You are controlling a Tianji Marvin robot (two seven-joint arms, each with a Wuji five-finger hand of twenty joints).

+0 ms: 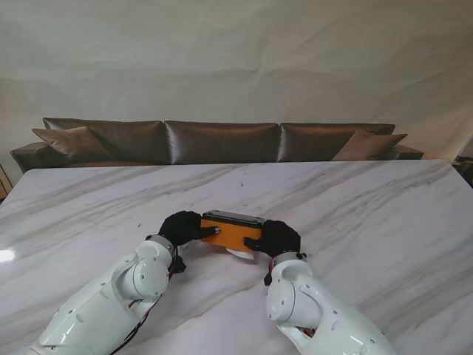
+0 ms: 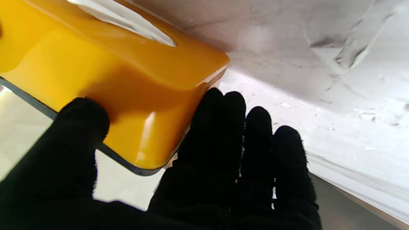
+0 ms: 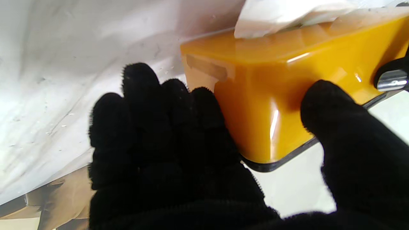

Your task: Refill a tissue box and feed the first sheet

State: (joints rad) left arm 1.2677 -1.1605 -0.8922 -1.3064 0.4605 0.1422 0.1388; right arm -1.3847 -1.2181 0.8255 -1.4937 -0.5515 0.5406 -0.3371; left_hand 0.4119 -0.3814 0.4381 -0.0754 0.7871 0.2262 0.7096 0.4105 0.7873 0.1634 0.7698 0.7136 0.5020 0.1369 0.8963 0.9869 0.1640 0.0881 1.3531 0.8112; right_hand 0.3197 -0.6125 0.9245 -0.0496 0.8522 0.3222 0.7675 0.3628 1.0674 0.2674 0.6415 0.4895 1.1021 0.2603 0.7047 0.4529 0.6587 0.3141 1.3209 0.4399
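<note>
An orange tissue box (image 1: 231, 231) sits at the middle of the table between my two black-gloved hands, its dark base rim (image 1: 233, 217) turned up and away from me. White tissue (image 1: 240, 254) pokes out from its slot side, on the side nearer to me. My left hand (image 1: 181, 227) clasps the left end, thumb (image 2: 80, 127) on one face and fingers (image 2: 223, 127) round the corner of the box (image 2: 127, 80). My right hand (image 1: 277, 237) clasps the right end the same way, thumb (image 3: 345, 127) pressed on the box (image 3: 287, 80). Tissue (image 3: 271, 16) shows at the slot, and also in the left wrist view (image 2: 127, 19).
The white marble table (image 1: 369, 214) stretches wide on both sides of the box. A dark brown sofa (image 1: 222, 140) with cushions runs along the table's far edge. Behind it hangs a pale cloth backdrop (image 1: 236, 59).
</note>
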